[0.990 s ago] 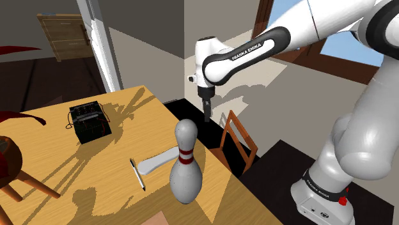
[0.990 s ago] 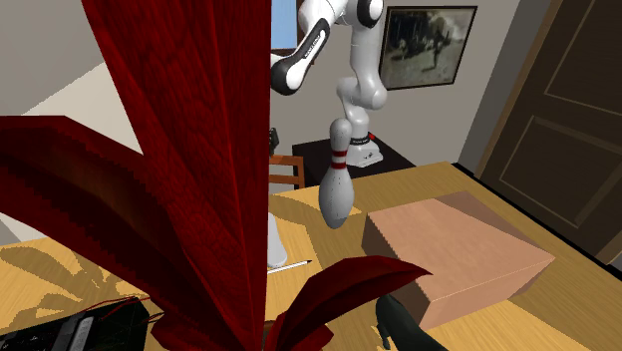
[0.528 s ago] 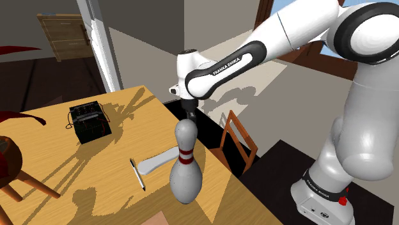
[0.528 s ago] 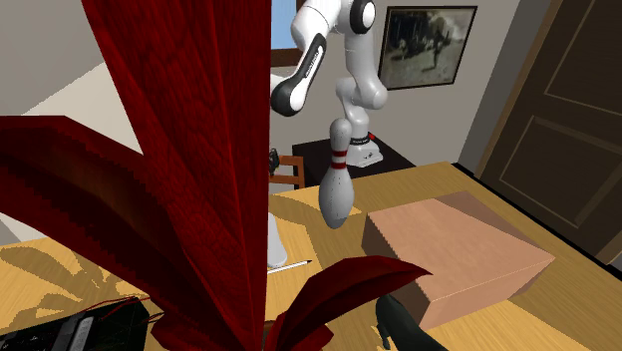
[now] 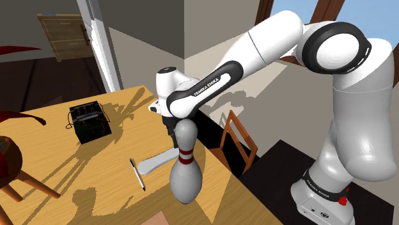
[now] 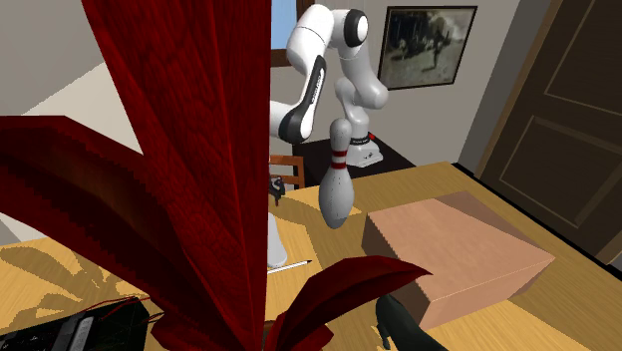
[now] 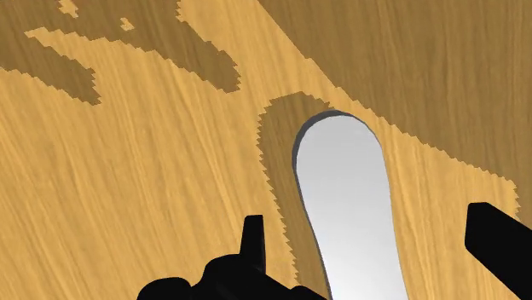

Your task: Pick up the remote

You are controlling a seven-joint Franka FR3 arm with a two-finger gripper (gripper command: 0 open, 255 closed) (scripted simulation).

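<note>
White remote [image 7: 345, 204] between spread fingers [image 7: 252, 243]

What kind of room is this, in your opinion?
Probably a room in a house, perhaps a dining room: a wooden table, a wooden chair beside it, a framed picture and a dark panelled door.
</note>
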